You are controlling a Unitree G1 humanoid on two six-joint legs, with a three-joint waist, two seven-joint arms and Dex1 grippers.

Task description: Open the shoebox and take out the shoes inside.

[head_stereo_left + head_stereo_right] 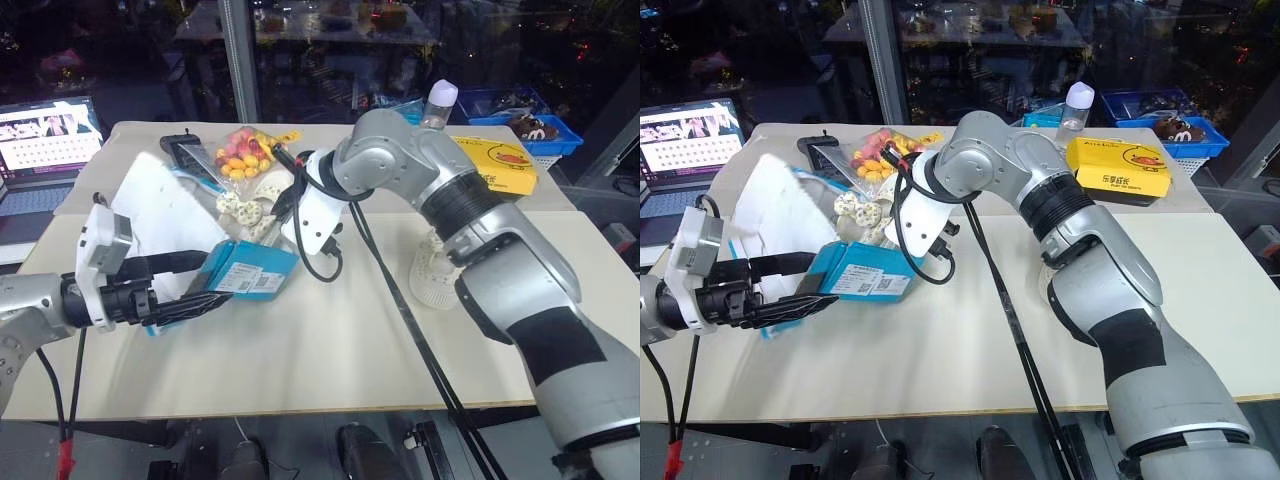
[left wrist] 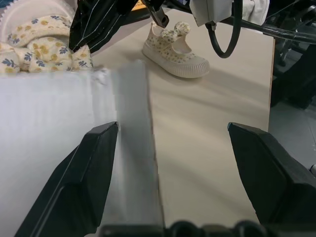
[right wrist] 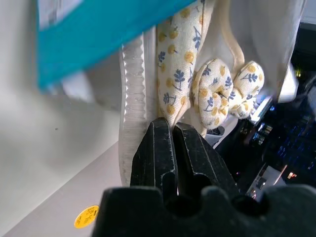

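A: How far along is it?

B: The shoebox [image 1: 240, 275] lies open on the worktop [image 1: 330, 350]. One shoe [image 1: 432, 268] is already out, standing beside the right arm.

A: And the other?

B: The right claw [image 3: 173, 148] is clamped on the second shoe [image 3: 185, 74], still partly in the box. The left claw [image 2: 173, 158] stands apart at the lid [image 1: 160, 215].

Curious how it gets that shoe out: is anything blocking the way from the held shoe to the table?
Yes, the box's blue wall. The right gripper is shut on the shoe still partly in the open shoebox, with free table beside it; the other shoe sits further off.
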